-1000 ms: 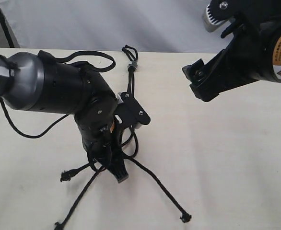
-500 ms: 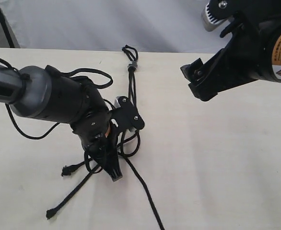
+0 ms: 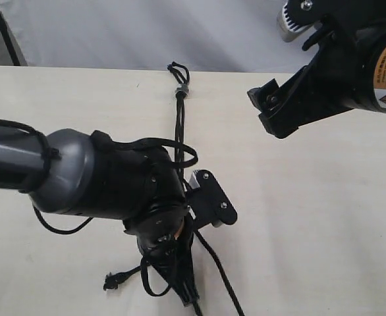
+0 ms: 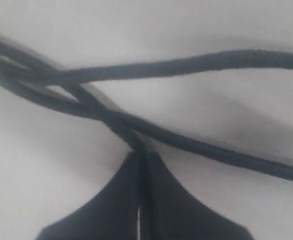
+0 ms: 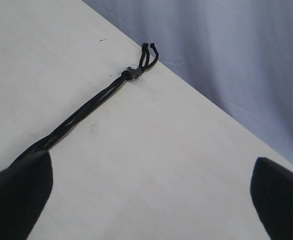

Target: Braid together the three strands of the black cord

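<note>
The black cord [image 3: 178,125] runs down the table from its grey band [image 3: 182,89]. In the left wrist view my left gripper [image 4: 142,155] is shut on one strand [image 4: 117,123], while two other strands [image 4: 186,65] [image 4: 226,152] cross just beyond the fingertips. From outside, the left gripper [image 3: 190,299] sits low near the table's front edge, with a knotted tip [image 3: 110,283] beside it and another strand [image 3: 222,276] trailing off the frame. My right gripper [image 3: 272,112] hovers open over the table at the right, holding nothing. The right wrist view shows the band [image 5: 130,74] and cord [image 5: 86,107] far off.
A glossy arm cable [image 3: 160,146] loops over the left wrist, hiding part of the strands. The pale table [image 3: 311,217] ends at a grey-white backdrop [image 3: 147,33] behind the band.
The left arm has moved toward the table's front, dragging the held strand with it. The loose strand ends shifted the same way, one leaving the frame. The right arm stayed put.
</note>
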Available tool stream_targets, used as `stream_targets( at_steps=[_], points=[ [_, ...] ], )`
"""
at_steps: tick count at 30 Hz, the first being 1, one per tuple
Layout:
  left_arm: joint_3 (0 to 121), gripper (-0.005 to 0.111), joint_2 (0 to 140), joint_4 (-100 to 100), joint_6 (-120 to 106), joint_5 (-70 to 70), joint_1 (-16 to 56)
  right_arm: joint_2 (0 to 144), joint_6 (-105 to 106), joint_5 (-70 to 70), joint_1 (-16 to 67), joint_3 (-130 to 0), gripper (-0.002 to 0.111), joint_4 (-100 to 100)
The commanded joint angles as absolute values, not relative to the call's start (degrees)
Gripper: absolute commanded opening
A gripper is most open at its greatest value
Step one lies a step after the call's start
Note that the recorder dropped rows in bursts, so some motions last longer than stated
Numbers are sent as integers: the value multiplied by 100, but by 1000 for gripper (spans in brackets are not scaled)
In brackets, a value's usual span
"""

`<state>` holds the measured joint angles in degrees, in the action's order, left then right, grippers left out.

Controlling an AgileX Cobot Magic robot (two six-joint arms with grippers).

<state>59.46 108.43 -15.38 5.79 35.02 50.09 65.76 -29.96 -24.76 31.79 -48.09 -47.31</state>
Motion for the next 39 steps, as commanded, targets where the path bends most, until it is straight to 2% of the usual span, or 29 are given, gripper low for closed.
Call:
stream_targets(
  at_steps=[1, 5, 14, 23, 25, 26, 28, 30, 34, 36, 39],
  points=[
    [5821, 1, 10267, -1620, 825, 3479, 4852, 6541, -3013, -2431, 3140, -4783, 104, -4785],
    [5563, 1, 10159, -1620, 773, 3460, 4713, 6541, -3013, -2431, 3140, -4783, 104, -4785],
    [4841, 1, 10458, -1620, 773, 2234, 4674, 6541, -3013, -2431, 3140, -4783, 104, -4785],
    [4825, 2, 10601, -1620, 914, 2306, 4674, 6574, -3013, -2434, 3140, -4783, 104, -4785],
    [4825, 14, 10601, -1610, 1072, 2306, 4674, 6596, -3013, -2434, 3140, -4783, 104, -4785],
    [4841, 24, 10601, -1597, 1121, 2278, 4674, 6608, -3065, -2434, 3140, -4783, 104, -4785],
    [4950, 37, 10509, -1597, 1204, 2416, 4674, 6616, -3232, -2434, 3140, -4783, 104, -4785],
    [4988, 41, 10138, -1625, 1252, 2419, 4636, 6616, -3486, -2363, 3140, -4783, 104, -4785],
    [4975, 41, 8889, -1677, 1252, 3010, 3922, 6620, -3721, -2314, 3151, -4783, 104, -4289],
    [4828, 41, 8396, -1703, 1253, 3250, 3351, 6700, -3030, -2123, 3160, -4783, 104, -3364],
    [4233, 41, 7858, -1713, 1330, 2816, 2593, 7064, -1420, -2125, 3437, -4805, 104, -1905]
  ],
)
